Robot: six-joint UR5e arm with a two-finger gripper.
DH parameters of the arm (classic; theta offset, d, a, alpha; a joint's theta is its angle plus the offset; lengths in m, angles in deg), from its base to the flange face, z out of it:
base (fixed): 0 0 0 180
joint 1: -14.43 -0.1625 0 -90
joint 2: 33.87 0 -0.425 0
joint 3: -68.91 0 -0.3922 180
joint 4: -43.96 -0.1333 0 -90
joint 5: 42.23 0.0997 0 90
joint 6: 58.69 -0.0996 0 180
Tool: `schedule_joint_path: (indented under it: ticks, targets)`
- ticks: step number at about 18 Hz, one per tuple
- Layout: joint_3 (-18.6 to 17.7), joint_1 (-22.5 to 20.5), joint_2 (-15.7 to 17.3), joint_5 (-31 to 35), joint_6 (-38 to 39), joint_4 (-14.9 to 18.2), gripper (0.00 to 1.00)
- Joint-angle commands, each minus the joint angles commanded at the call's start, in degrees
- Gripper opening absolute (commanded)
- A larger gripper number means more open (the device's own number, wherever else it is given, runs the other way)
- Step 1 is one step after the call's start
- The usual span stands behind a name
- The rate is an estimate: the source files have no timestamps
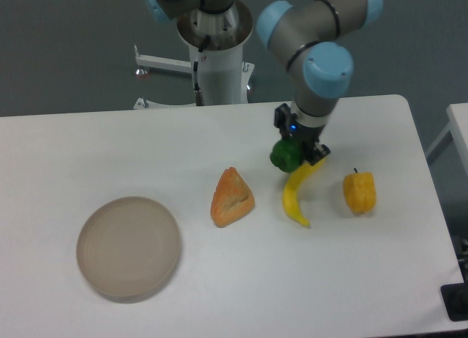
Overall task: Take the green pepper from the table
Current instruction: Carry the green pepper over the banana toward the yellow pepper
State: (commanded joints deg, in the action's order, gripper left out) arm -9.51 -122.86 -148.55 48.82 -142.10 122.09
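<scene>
The green pepper is small, glossy and dark green. It shows against the white table, by the top end of a yellow banana. My gripper points down over the pepper with its black fingers on either side, shut on it. The fingers hide the pepper's right side. I cannot tell whether the pepper rests on the table or hangs above it.
A yellow-orange pepper with a stem lies to the right of the banana. An orange wedge-shaped piece of bread lies to its left. A round beige plate is at the front left. The arm's base stands behind the table's far edge.
</scene>
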Motion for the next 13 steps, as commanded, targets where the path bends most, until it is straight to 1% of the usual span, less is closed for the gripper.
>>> schedule_joint_path:
  ticks: [1,4,5,6,7,8,13]
  targets:
    - [3.1,0.3,-1.8,0.4,0.0,0.4,0.04]
    - [7.3,0.4,-4.3,0.4,-0.2,0.7,0.03]
    - [7.6,0.4,-4.7,0.4,-0.2,1.1,0.02]
    - [7.6,0.4,-4.8,0.4,-0.6,2.4,0.02]
    - [7.7,0.4,-4.8,0.4,-2.4,3.0,0.02]
    - [7.7,0.4,-4.8,0.3,-3.5,3.0,0.02]
    - [7.7,0.2,-4.8,-0.3,-3.6,3.1,0.02]
